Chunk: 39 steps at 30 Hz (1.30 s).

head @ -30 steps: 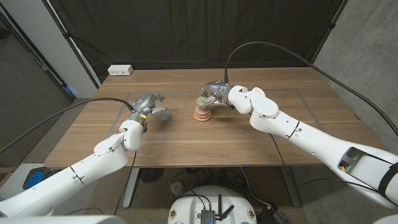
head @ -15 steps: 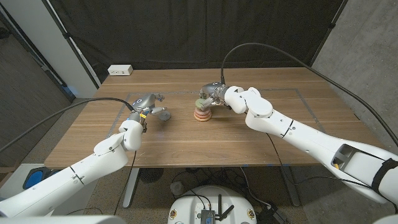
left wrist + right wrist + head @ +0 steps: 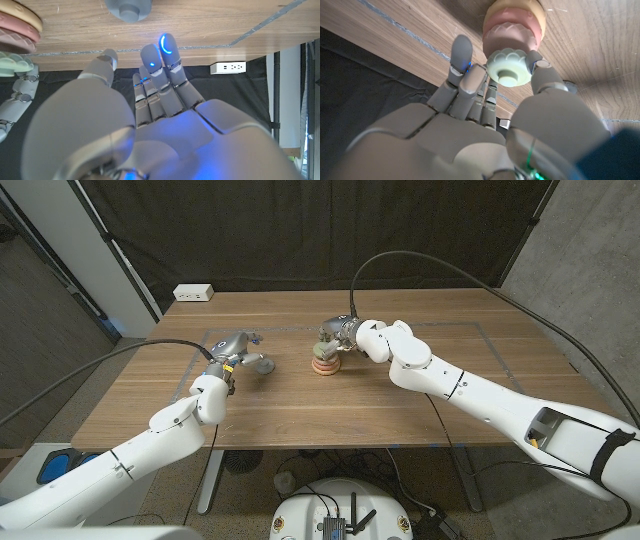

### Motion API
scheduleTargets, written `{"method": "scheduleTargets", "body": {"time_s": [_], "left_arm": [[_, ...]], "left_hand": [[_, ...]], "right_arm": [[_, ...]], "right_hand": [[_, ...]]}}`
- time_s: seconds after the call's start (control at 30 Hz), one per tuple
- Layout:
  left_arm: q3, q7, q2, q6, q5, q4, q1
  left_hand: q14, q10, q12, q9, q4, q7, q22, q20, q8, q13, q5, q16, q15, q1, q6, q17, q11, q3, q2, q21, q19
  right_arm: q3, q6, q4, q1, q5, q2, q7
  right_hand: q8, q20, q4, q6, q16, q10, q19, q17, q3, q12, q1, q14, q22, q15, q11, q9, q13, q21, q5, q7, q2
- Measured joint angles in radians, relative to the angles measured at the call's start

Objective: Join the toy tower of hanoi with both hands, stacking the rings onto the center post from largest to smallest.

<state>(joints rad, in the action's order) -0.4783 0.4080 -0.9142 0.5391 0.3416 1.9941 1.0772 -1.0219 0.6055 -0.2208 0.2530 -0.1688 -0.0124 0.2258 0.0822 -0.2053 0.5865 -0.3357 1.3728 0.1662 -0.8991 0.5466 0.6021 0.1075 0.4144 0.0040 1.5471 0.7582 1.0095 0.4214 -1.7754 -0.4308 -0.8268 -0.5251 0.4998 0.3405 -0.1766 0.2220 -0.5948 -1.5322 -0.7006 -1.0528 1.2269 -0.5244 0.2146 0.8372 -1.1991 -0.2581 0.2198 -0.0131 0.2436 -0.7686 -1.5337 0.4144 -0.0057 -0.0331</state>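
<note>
1. Two hands are over the wooden table [image 3: 300,405]; the stack of rings [image 3: 324,361] stands near its middle, pink and orange rings piled on the post.
2. Right hand [image 3: 338,334] is at the top of the stack, thumb and a finger pinching the pale green ring [image 3: 509,69] (its scalloped edge is clear in the right wrist view), which sits atop the pink rings.
3. Left hand [image 3: 236,346] is well apart from the stack, fingers loosely spread and holding nothing.
4. Just beside the left hand lies a grey cap piece [image 3: 129,8].
</note>
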Motion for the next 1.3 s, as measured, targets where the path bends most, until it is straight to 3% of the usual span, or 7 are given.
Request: {"method": "scheduleTargets", "body": {"time_s": [0.93,1.0,1.03,1.3], "left_arm": [[0.003,0.009,0.000,0.000,-0.011,-0.001,0.008],[0.003,0.009,0.000,0.002,-0.011,0.000,0.010],[0.003,0.009,0.000,0.002,-0.011,0.001,0.010],[0.000,0.009,0.000,0.003,-0.011,0.003,0.010]], "left_hand": [[0.000,0.006,0.000,0.005,0.003,0.000,0.000,0.000,0.000,0.000,0.000,0.004,0.000,0.000,0.000,-0.005,0.005,0.005,0.000,0.000,0.000],[0.000,0.006,0.000,0.005,0.003,0.000,0.000,0.000,0.000,0.000,0.000,0.004,0.000,0.000,0.000,-0.005,0.005,0.005,0.000,0.000,0.000],[0.000,0.006,0.000,0.005,0.003,0.000,0.000,0.000,0.000,0.000,0.000,0.004,0.000,0.000,0.000,-0.005,0.005,0.005,0.000,0.000,0.000],[0.000,0.006,0.000,0.005,0.003,-0.001,0.000,0.000,0.000,0.000,0.000,0.004,0.000,0.000,0.010,-0.003,0.004,0.005,0.000,0.000,0.000]], "right_arm": [[0.015,0.015,0.030,0.015,0.005,0.000,0.020],[0.016,0.018,0.031,0.015,0.009,-0.001,0.019],[0.017,0.019,0.032,0.015,0.009,-0.001,0.019],[0.024,0.030,0.032,0.016,-0.003,-0.003,0.019]], "right_hand": [[-0.006,0.000,0.004,0.002,0.000,-0.004,0.000,0.000,-0.004,-0.012,0.000,0.004,0.003,-0.004,0.003,0.000,0.000,0.000,-0.002,-0.002,0.000],[-0.006,0.000,0.004,0.006,0.000,0.013,0.000,0.000,-0.004,-0.026,0.000,0.004,0.003,-0.004,-0.013,0.000,0.000,0.000,-0.003,-0.005,0.000],[-0.007,0.000,0.004,0.006,0.000,0.007,0.000,0.000,-0.004,-0.032,0.000,0.004,0.006,-0.004,-0.036,0.001,0.008,0.000,-0.003,-0.006,0.000],[-0.041,0.005,0.004,0.048,0.013,0.052,0.013,-0.009,-0.004,-0.041,0.000,0.022,0.021,0.000,-0.080,0.012,0.049,0.007,0.000,-0.048,0.000]]}}
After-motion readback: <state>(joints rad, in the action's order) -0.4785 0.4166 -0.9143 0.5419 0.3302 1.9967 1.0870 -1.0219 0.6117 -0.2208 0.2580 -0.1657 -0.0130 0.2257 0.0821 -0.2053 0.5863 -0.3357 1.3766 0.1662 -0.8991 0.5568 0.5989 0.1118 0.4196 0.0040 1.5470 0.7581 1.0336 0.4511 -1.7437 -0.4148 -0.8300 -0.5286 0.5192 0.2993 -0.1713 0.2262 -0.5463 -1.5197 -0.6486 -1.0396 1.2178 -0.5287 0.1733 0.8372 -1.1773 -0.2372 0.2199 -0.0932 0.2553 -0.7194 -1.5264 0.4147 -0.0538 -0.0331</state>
